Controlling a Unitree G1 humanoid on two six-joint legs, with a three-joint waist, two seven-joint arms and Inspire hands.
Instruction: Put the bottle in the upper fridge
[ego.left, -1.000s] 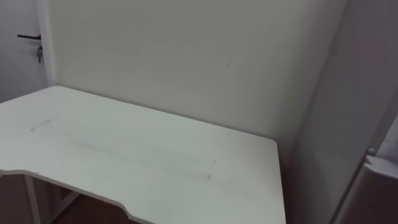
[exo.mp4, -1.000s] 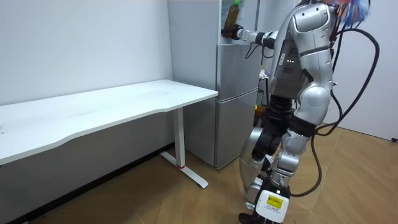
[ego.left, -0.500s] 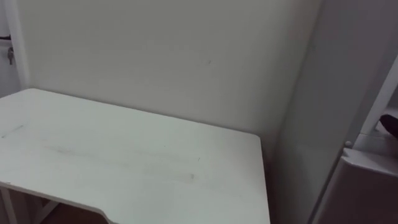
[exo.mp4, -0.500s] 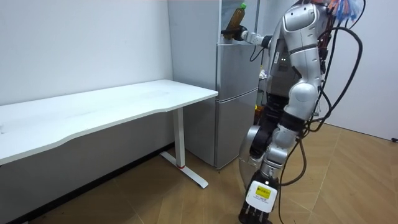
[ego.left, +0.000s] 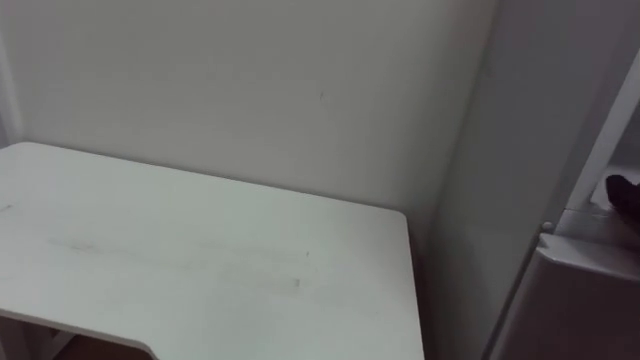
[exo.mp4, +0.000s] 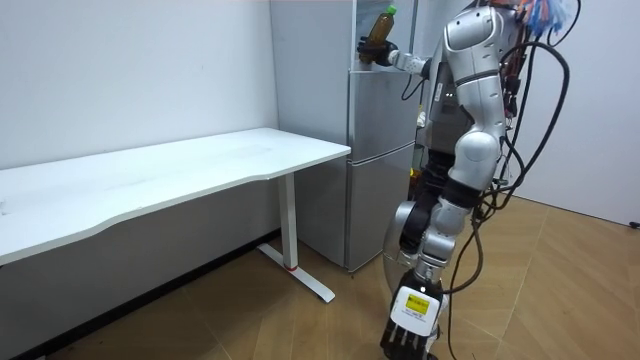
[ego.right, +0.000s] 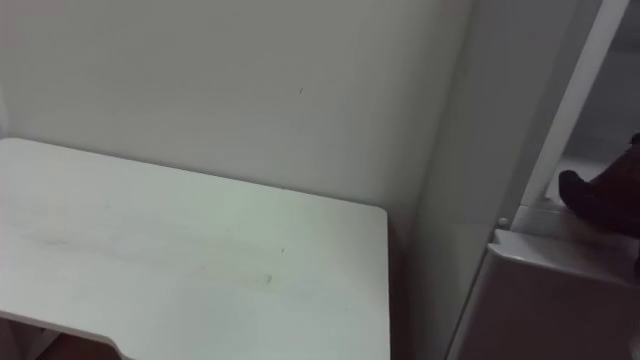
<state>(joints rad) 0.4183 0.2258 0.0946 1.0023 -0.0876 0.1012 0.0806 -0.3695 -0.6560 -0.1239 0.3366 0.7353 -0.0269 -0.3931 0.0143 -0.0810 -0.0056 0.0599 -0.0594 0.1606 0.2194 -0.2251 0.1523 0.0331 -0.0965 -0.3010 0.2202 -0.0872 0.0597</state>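
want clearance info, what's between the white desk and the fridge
Nothing, just a narrow bare gap from white desk to fridge, per the left eye view.

A long white worktop (ego.left: 200, 260) stands along the pale wall (ego.left: 250, 90), running from the far left towards the right. Its white leg (exo.mp4: 288, 220) rests on a wooden floor (exo.mp4: 570, 280).

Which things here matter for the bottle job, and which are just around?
Job: bottle, with the right hand closing around it; fridge, its upper part beside the bottle.
Just around: white table; wall behind it.
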